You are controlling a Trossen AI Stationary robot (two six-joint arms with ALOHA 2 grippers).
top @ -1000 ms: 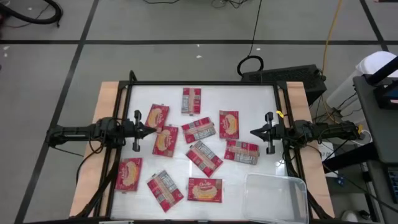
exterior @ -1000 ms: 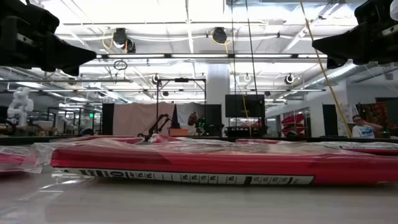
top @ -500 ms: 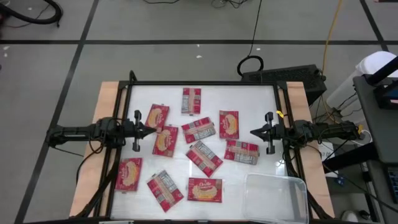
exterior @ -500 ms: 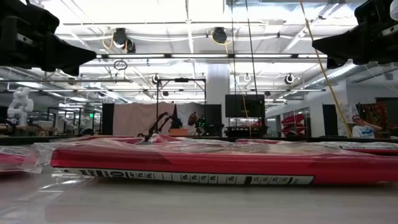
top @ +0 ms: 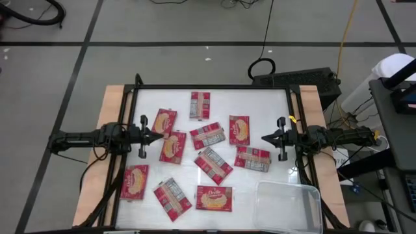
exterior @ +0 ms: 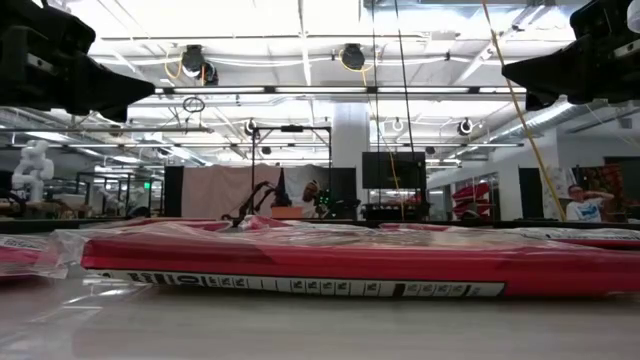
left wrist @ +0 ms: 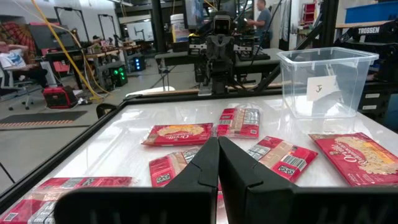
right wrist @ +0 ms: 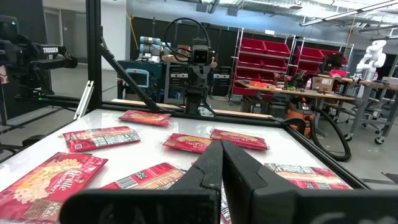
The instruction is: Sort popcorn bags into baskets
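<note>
Nothing has moved since earlier. Left gripper (top: 158, 136), fingers pressed together, sits mid-left just beside a flat red popcorn packet (top: 173, 147) lying lengthwise up-frame; right gripper (top: 265, 138), likewise closed, mid-right, nearer the clear plastic bin (top: 288, 207) lower right.

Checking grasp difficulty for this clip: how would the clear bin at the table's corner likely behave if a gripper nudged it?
The clear bin looks thin-walled and empty, so probably light and prone to sliding on the glossy white table. In the left wrist view it stands tall, so a high push might tip it.
</note>
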